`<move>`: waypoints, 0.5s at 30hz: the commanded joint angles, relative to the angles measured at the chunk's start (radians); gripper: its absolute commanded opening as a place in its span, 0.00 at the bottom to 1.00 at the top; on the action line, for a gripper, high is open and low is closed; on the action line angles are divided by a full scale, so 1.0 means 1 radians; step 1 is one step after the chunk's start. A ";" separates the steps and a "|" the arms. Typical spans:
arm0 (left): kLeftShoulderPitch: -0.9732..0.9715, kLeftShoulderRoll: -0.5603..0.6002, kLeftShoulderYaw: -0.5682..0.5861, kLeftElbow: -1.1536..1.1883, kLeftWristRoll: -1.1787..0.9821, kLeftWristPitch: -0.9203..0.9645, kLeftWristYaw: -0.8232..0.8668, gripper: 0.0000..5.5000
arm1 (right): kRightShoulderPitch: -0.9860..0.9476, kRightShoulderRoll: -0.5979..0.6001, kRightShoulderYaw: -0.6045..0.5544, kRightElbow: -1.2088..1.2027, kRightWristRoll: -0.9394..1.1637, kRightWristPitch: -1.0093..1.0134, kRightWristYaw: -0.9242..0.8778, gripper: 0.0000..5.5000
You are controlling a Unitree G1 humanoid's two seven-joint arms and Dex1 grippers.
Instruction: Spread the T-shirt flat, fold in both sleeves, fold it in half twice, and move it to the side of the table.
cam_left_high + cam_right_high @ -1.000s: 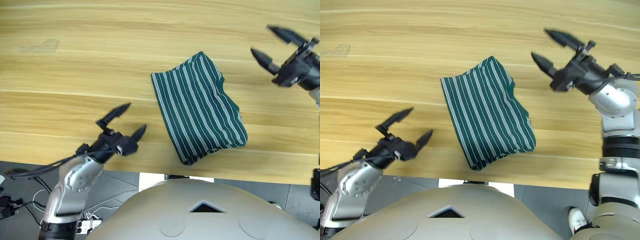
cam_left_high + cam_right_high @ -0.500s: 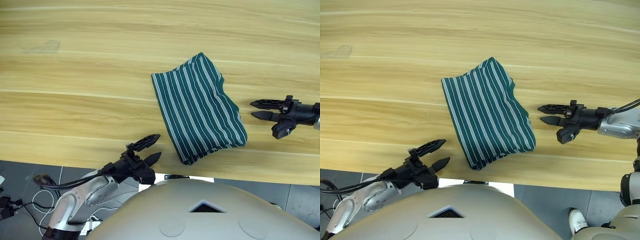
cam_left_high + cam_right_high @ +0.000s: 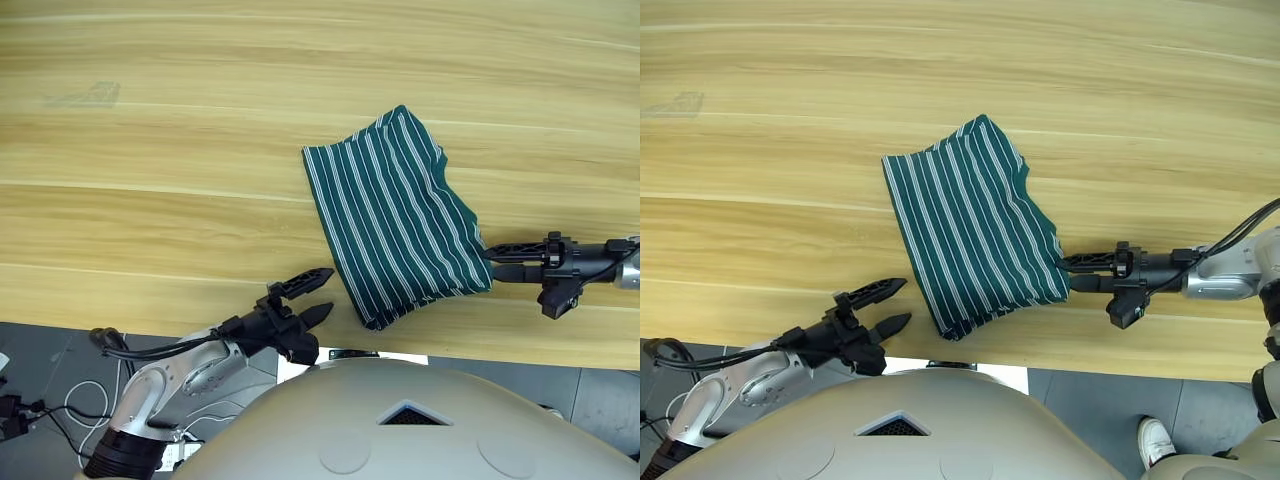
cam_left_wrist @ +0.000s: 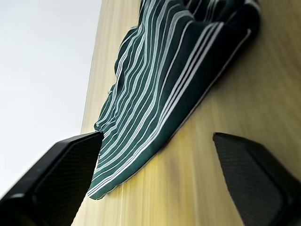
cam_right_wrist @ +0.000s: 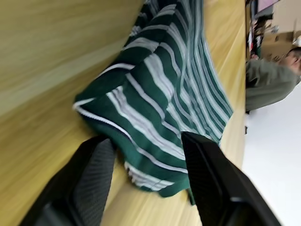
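1. The T-shirt (image 3: 395, 225) lies folded into a small striped bundle on the table (image 3: 150, 150). It sits at a slant, with its near corner close to the table's front edge.
2. The right claw (image 3: 490, 261) lies low at the bundle's near right corner. Its two fingers are apart, and the right wrist view shows cloth from that corner between them, not yet pinched.
3. The left claw (image 3: 330, 290) is also spread open. It sits just beside the bundle's near corner at the table's front edge, holds nothing and does not touch the cloth.
4. Risk: if the right claw closes on only the top layers, the pull would likely peel the folds apart, because the lower layers would stay on the wood.
5. Risk: pulling from one corner alone would probably swing or bunch the bundle instead of sliding it whole, because the opposite side is free.
6. Risk: the bundle sits near the front edge, so a pull angled toward the robot could tip its near corner over the edge.
7. Risk: the left claw is low at the rim, so a careless push inward could knock the table edge or ruck the cloth.
8. Count: one T-shirt, two claws, one table.
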 commanded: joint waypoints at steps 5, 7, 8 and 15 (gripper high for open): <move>-0.028 -0.025 -0.132 0.057 0.067 -0.028 0.004 0.79 | -0.009 0.009 -0.004 0.011 0.045 0.011 0.051 0.45; -0.045 -0.037 -0.155 0.079 0.084 -0.021 0.019 0.79 | -0.018 0.017 -0.002 0.019 0.047 0.013 0.054 0.45; -0.051 -0.039 -0.164 0.088 0.090 -0.020 0.027 0.79 | -0.019 0.021 -0.001 0.020 0.048 0.013 0.055 0.45; -0.060 -0.007 -0.240 0.130 0.109 -0.026 0.023 0.79 | -0.026 0.051 0.016 0.053 0.057 0.013 0.092 0.45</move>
